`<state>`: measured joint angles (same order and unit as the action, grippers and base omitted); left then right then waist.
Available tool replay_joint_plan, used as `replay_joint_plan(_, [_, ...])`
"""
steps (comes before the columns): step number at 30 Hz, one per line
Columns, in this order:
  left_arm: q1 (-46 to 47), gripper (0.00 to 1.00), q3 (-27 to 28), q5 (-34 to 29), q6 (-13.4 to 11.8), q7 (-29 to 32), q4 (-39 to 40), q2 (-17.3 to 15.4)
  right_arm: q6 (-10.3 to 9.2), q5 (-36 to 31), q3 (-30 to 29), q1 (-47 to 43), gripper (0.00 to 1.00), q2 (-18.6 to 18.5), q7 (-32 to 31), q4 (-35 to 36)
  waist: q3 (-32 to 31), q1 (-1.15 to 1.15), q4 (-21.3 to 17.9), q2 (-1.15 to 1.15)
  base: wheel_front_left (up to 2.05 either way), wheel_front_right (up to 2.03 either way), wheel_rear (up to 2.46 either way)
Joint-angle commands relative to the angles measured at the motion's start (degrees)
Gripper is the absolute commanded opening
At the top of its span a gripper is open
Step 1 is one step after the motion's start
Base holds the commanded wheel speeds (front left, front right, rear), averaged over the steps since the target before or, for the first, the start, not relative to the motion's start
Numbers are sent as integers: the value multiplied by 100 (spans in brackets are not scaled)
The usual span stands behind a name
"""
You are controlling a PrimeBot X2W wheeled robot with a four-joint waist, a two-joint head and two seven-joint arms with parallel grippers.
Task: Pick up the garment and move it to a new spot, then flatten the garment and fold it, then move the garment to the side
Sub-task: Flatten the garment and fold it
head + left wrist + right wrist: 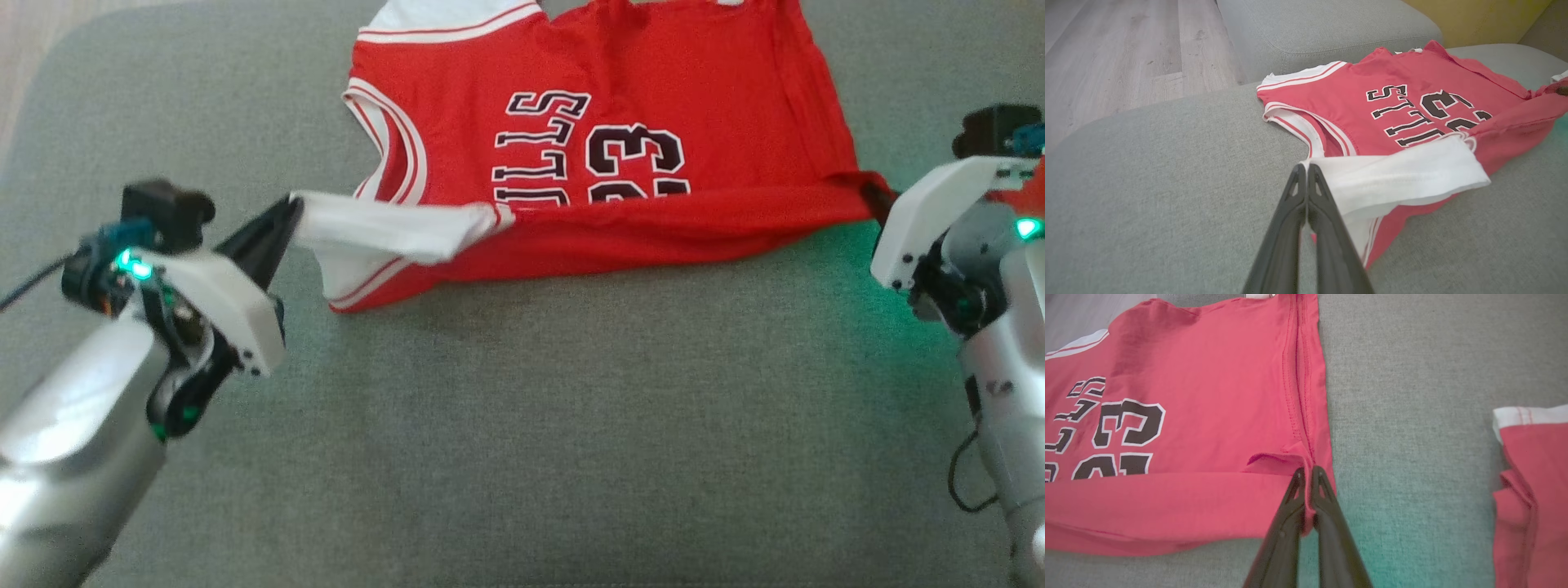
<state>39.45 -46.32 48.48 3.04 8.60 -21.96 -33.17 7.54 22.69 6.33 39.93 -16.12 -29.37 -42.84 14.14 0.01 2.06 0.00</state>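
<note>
While the left tool (287,219) and right tool (880,200) clamp shut on the near edge of the red jersey (735,114) far on the grey cushion (522,425), folding looks underway, with moving aside left.

Sofa cushion (522,457) bare along its near edge — free passage side to side; jersey (653,98) covers the far middle — another red cloth (1535,490) by the right edge.

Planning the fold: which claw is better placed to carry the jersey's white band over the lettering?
Left. The left claw is shut on the white band; the right claw pinches the red hem opposite.
</note>
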Motion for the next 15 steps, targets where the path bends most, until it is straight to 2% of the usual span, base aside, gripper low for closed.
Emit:
replay_joint_plan(1, [438,0,262,-53,32,27,7,-150,-5,-63,8,223,0,11,58,121,90,-1,-18,0,0,0,0])
replay_joint_plan(14, [1519,0,-47,-442,298,-99,-1299,374,-5,-608,-91,1012,0,217,448,-581,498,-1,-48,0,0,0,0])
replay_joint_plan(15, [1586,35,-50,-485,286,-185,-1391,425,-5,-699,-123,1072,47,198,558,-633,518,-1,-42,0,0,0,0])
